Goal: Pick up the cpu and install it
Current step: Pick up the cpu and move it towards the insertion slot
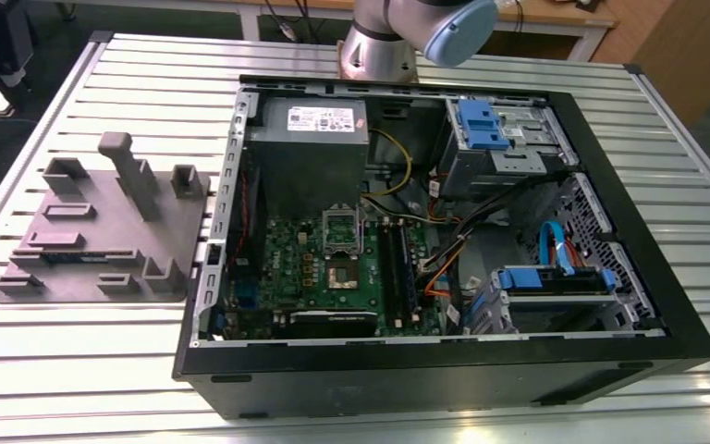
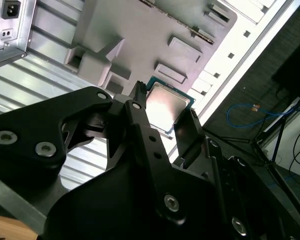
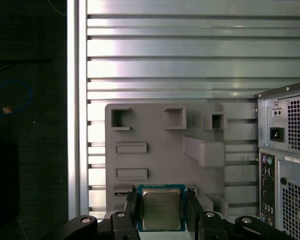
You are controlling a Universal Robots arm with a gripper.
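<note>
The cpu [image 3: 161, 209], a flat square chip with a shiny silver top and a thin green rim, sits between my black fingers [image 3: 131, 210] in both wrist views. My gripper [image 3: 161, 200] is shut on it, one finger against each of two opposite edges. The same chip [image 2: 166, 104] hangs well above the grey fixture tray [image 2: 140, 35], held by my gripper [image 2: 165, 111]. In the exterior view the open computer case [image 1: 442, 365] lies on the table, and the motherboard [image 1: 330, 264] shows its square socket [image 1: 343, 242].
The grey fixture tray [image 1: 96, 231] with upright posts lies at the exterior view's left on the slatted metal table [image 1: 84, 370]. Inside the case are a power-supply box [image 1: 312, 129], blue drive cages [image 1: 497, 125] and loose cables [image 1: 454, 250]. The arm's base [image 1: 380, 46] stands behind the case.
</note>
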